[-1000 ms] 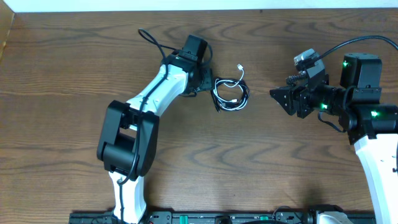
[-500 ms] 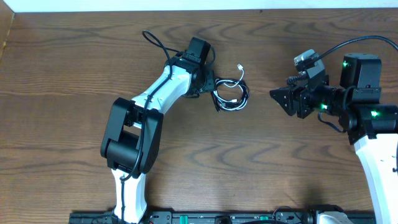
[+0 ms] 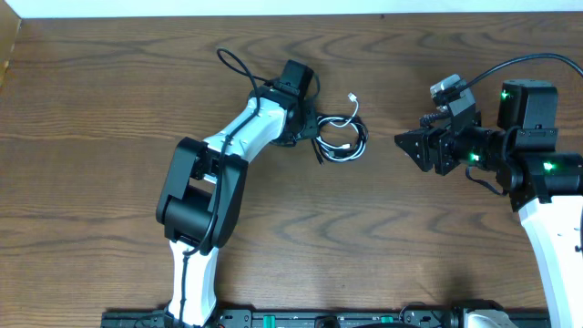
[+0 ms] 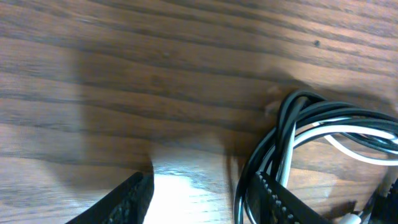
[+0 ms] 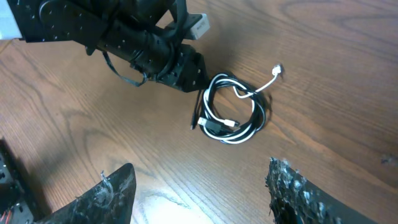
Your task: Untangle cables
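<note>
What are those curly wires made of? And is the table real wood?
The cables look coated in smooth plastic or rubber, black and white, slightly shiny, bending in soft loops. The table shows brown wood grain with glossy glare, so wood or wood-look laminate; the pictures cannot tell which.

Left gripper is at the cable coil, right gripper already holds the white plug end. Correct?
No. The right gripper holds nothing: the overhead view shows it open, well apart from the white plug end. The left gripper is at the cable coil.
</note>
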`<state>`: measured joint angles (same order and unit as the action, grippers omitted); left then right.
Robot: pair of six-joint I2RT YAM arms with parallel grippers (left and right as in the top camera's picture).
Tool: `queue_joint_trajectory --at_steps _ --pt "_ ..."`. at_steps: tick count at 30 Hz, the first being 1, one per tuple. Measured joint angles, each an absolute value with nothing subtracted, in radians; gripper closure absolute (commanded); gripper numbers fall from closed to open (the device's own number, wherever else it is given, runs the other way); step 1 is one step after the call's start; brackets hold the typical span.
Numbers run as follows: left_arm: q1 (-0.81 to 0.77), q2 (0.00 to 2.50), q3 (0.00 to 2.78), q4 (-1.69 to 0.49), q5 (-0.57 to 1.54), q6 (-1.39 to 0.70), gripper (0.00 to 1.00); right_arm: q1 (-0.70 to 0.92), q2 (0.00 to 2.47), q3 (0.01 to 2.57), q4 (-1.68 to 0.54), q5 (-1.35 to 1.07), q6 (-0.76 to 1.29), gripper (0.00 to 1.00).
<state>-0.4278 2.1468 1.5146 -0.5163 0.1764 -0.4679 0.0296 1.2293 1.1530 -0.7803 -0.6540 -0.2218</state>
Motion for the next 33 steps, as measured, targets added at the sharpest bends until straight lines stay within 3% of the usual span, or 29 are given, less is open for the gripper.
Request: queue_joint_trajectory --at_steps 4,11,14,23,27,33 --pt "-0.448 2.149 1.515 -0.514 0.162 -0.47 0.6 0.03 1.229 1.153 -0.782 -0.654 -0.222 0.36" --pt "-0.506 2.152 1.513 -0.527 0.014 -0.528 0.67 0.03 1.229 1.153 -0.782 -0.654 -0.221 0.36" --pt "-0.543 2.153 1.513 -0.525 -0.06 -0.581 0.92 0.03 1.229 1.153 -0.784 -0.654 -0.222 0.36" --pt "-0.586 2.147 1.511 -0.528 -0.101 -0.588 0.93 0.03 1.232 1.153 -0.782 -0.582 -0.176 0.36" --pt "-0.566 2.091 1.483 -0.543 0.02 -0.552 0.93 0.03 1.251 1.153 -0.747 -0.55 -0.104 0.37" --pt "-0.525 1.937 1.479 -0.548 0.294 -0.465 0.93 0.03 1.314 1.153 -0.679 -0.537 0.053 0.48"
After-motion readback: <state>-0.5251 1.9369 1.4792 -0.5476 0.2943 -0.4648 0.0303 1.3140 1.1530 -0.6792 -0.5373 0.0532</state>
